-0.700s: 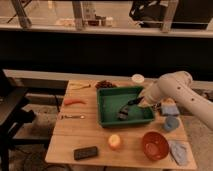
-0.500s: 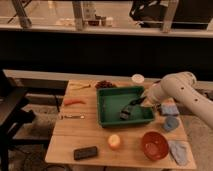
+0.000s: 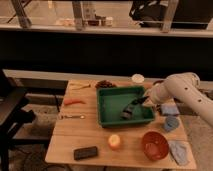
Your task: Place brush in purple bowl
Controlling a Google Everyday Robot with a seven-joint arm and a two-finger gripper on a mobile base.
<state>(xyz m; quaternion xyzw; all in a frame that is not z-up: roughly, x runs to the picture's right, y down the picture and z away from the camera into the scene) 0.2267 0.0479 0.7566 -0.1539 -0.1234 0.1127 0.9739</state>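
My black gripper (image 3: 127,111) is over the green tray (image 3: 111,106), toward its right half, tilted with its fingers down-left. My gripper (image 3: 139,103) reaches over the tray from the right on the white arm (image 3: 182,90) and is shut. Its fingers are well above the tray floor. A dark lumpy clump lies just behind the tray's far left edge, partly hidden by the tray wall.
An orange-red bowl (image 3: 154,145) is at front right, a white dish (image 3: 137,78) behind the tray. Blue cloths (image 3: 171,123) lie at right. An orange fruit (image 3: 115,141), black slab (image 3: 85,152), metal utensil (image 3: 72,117) and a red vegetable (image 3: 74,101) lie on the wooden table (image 3: 90,135).
My gripper's fingers have shifted slightly right over the tray. The arm has drawn back a little to the right.
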